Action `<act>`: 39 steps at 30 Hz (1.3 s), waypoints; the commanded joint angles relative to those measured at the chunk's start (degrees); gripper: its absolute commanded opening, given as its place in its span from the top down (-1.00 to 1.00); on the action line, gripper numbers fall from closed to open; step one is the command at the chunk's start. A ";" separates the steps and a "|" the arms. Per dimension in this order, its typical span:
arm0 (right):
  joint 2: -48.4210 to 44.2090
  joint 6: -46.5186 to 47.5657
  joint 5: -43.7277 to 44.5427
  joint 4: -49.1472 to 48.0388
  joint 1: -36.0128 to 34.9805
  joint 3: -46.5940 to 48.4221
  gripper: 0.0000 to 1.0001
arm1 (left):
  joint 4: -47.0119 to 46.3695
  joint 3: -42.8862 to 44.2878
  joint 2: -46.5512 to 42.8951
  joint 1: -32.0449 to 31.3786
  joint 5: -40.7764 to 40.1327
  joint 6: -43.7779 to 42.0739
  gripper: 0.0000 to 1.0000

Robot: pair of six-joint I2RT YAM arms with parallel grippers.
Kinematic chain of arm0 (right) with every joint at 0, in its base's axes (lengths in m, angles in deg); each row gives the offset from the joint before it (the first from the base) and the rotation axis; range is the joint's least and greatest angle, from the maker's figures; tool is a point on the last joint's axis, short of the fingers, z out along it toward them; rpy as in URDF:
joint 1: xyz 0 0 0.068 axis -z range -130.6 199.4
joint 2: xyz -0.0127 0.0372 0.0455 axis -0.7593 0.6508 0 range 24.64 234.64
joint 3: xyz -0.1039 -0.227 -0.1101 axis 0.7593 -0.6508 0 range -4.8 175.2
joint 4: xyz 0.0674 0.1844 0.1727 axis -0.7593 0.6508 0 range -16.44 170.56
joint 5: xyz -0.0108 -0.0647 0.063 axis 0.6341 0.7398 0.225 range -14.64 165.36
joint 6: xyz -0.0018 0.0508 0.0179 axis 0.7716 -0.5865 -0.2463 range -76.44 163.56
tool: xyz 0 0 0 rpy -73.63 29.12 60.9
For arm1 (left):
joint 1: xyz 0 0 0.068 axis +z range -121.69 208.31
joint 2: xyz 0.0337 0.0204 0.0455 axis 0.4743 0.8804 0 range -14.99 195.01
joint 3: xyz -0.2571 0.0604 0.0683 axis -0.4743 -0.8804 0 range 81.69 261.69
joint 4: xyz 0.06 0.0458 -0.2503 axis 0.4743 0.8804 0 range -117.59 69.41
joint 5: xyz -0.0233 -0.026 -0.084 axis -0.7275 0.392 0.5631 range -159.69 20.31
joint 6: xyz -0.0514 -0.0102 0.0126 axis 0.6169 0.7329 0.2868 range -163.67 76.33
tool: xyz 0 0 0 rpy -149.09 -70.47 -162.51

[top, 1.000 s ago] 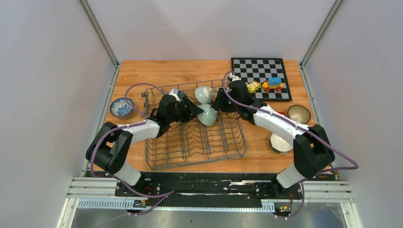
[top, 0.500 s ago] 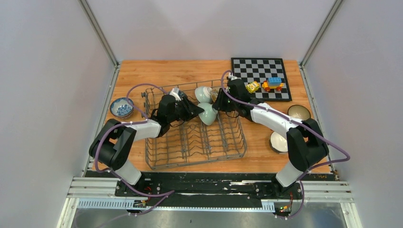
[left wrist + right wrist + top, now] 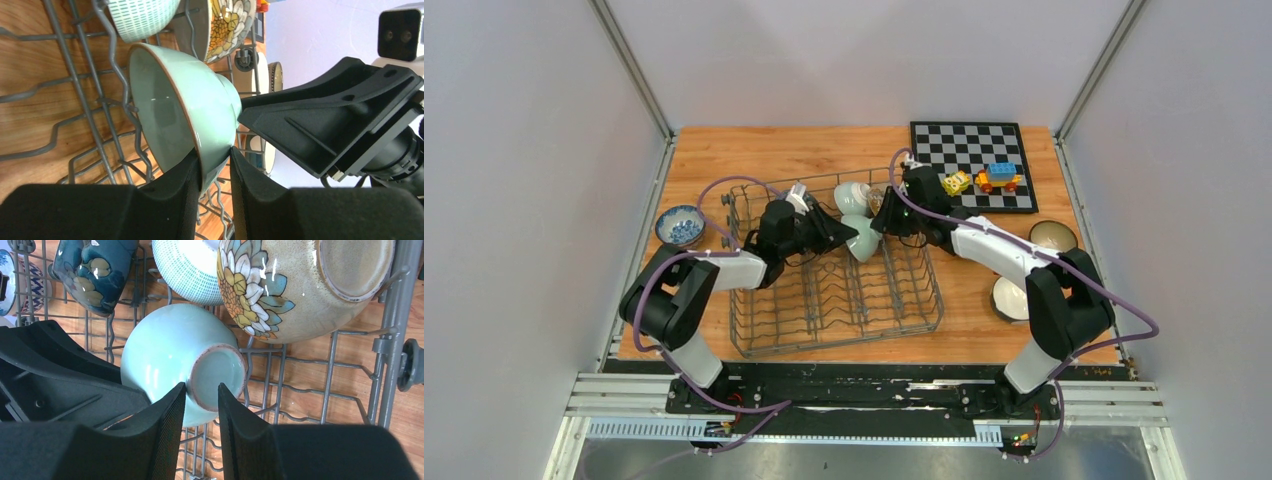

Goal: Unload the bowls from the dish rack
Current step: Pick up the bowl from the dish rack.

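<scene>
The dish rack [image 3: 844,338] sits in the middle of the wooden tabletop [image 3: 754,150], and both arms reach into its far end from either side. They meet at one pale green bowl [image 3: 862,242], which stands on edge among the wavy prongs just above the centre of the overhead view.

The left gripper [image 3: 214,152] is closing its jaws on that bowl's rim, one finger inside the hollow and one against the outer wall. The right gripper [image 3: 201,387] comes at the bowl's underside. Its jaws straddle the edge of the foot ring with only a narrow gap, but I cannot tell whether they actually press on it.

Three more bowls lean in the rack just beyond (all tipped on their sides): a beige sunflower bowl [image 3: 300,285], a white speckled bowl [image 3: 187,270] and a dark teal bowl [image 3: 92,270].

Out on the tabletop, a blue-and-white bowl [image 3: 680,225] sits at the left. A beige bowl [image 3: 1053,238] and a white bowl [image 3: 1007,298] sit at the right. A chessboard [image 3: 969,150] with toy blocks [image 3: 997,177] lies at the upper right.
</scene>
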 commanded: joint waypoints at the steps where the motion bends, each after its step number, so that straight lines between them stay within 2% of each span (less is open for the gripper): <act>1: -0.16 -0.40 -0.80 1.28 1.31 -0.29 0.34 | -4.53 1.53 2.14 -1.44 1.63 0.88 0.49; 13: -1.29 -0.88 -2.46 1.29 1.95 -0.02 0.34 | -5.01 2.59 1.56 -1.91 1.27 0.54 1.00; 20: -3.40 -1.49 -4.89 2.73 3.47 1.43 0.30 | -8.15 2.16 0.16 -1.99 1.80 1.33 1.00; 29: -8.09 -0.22 -6.68 6.94 4.06 4.95 0.00 | -8.82 3.29 -2.28 -2.00 2.08 1.14 1.00; 33: -11.95 0.88 -4.89 10.14 4.17 5.79 -0.09 | -8.70 3.65 -4.54 -2.00 1.80 1.37 1.00; 39: -20.70 4.66 1.06 16.20 4.62 5.91 -0.19 | -2.32 6.50 -9.75 -1.99 1.41 -2.22 1.00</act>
